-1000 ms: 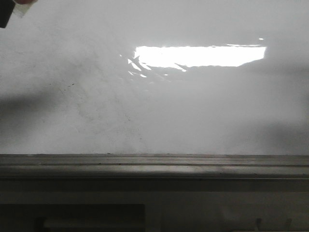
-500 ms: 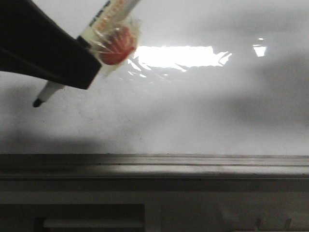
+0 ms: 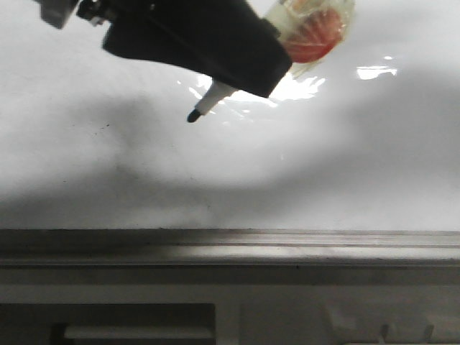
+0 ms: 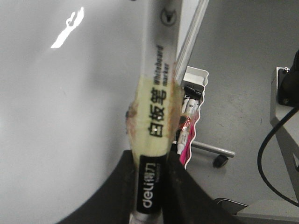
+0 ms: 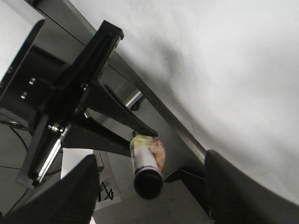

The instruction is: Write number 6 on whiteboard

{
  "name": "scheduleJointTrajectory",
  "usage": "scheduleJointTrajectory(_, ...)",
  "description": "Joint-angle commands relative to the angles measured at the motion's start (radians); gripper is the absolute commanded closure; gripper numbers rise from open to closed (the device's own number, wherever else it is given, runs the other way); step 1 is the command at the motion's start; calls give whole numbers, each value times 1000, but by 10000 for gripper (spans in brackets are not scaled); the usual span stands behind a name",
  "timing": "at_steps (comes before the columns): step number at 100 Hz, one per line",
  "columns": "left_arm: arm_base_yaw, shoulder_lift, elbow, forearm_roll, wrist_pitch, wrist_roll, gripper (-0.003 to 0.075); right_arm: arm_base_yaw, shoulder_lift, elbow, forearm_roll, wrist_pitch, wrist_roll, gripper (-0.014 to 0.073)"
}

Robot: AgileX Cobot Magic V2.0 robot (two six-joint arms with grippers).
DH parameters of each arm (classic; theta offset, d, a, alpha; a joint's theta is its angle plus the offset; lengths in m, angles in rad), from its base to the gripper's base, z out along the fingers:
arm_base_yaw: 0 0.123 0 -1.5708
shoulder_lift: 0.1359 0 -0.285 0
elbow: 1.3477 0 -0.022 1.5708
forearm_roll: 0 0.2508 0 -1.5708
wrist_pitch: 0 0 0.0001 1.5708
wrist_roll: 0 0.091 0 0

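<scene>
glossy and white, the whiteboard (image 3: 302,172) fills most of the front view, with faint grey smudges, broad soft shadows and a bright patch of light glare (image 3: 374,72) near its upper area. a grey metal ledge (image 3: 230,248) runs along its lower edge, and a dark grey cabinet front (image 3: 144,316) sits beneath that.

the left gripper (image 3: 215,43) reaches in from the upper left of the front view as a dark wedge. its fingers (image 4: 187,196) are pressed against the barrel of a whiteboard marker (image 4: 156,121), pinching it near the black printed end. the marker's dark tip (image 3: 194,115) projects below the gripper and points down and to the left, over the upper middle of the board; contact between tip and surface cannot be confirmed. a wad of clear tape with a red patch (image 3: 313,29) is wrapped around the barrel just beside the gripper.

no marker line of the number 6 can be made out on the board surface in any view.

the right gripper (image 5: 149,186) appears only in its own wrist view: its two dark fingers (image 5: 70,196) stand spread well apart with nothing between them. that view also shows the left gripper holding the marker, seen from the cap end, in front of the board and its ledge.
</scene>
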State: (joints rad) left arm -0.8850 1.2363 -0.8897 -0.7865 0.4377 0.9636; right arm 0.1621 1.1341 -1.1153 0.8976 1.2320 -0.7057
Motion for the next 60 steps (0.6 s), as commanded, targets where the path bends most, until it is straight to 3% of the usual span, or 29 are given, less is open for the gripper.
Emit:
scheduleJointTrajectory(1, -9, -6, -52, -22, -46, -13, 741, 3, -5, -30, 42, 27, 3, 162)
scheduleJointTrajectory(15, -9, -2, -61, -22, -51, -13, 741, 3, 2, -30, 35, 29, 3, 224)
scheduleJointTrajectory(51, -9, -2, -61, -25, -67, -13, 739, 3, 2, -30, 35, 53, -36, 659)
scheduleJointTrajectory(60, -9, -2, -62, -25, -69, -13, 720, 3, 2, -30, 35, 62, -37, 657)
